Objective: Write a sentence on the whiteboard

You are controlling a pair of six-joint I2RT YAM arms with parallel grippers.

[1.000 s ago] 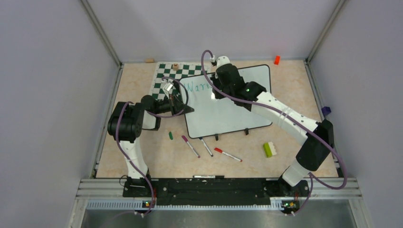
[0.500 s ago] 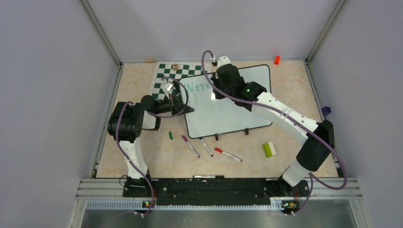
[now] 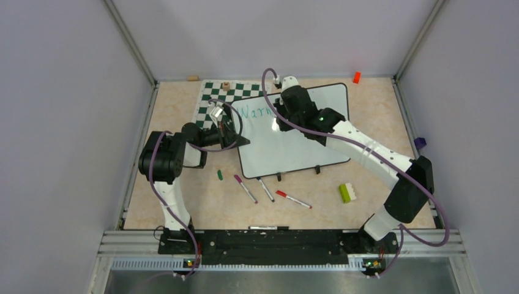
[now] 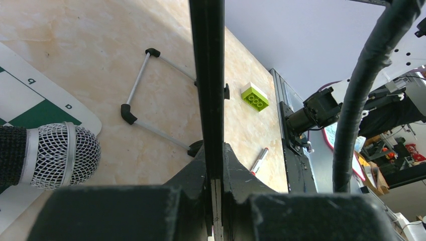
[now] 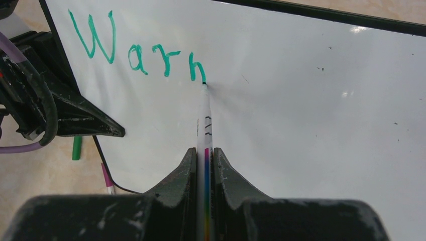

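Board (image 3: pixel 286 147) judged light, stiff, slick: rim is clamped by left claw (image 4: pixel 213 153); marker (image 5: pixel 204 120) is gripped in right claw (image 5: pixel 205 156).

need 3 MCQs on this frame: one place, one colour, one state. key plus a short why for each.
1. Where is the green brick?
A) on the table, just off the whiteboard at its near right corner
B) on the whiteboard
C) on the chess mat

2. What colour is the writing?
A) red
B) black
C) teal-green

3. What state is the right gripper in?
A) open, above the table
B) shut on a marker whose tip is on the whiteboard
C) shut on the green brick

Key:
1 A: the top view shows it on bare table past that corner.
2 C: the letters are teal-green in the right wrist view.
3 B: the fingers pinch the marker, and its tip meets the last stroke.
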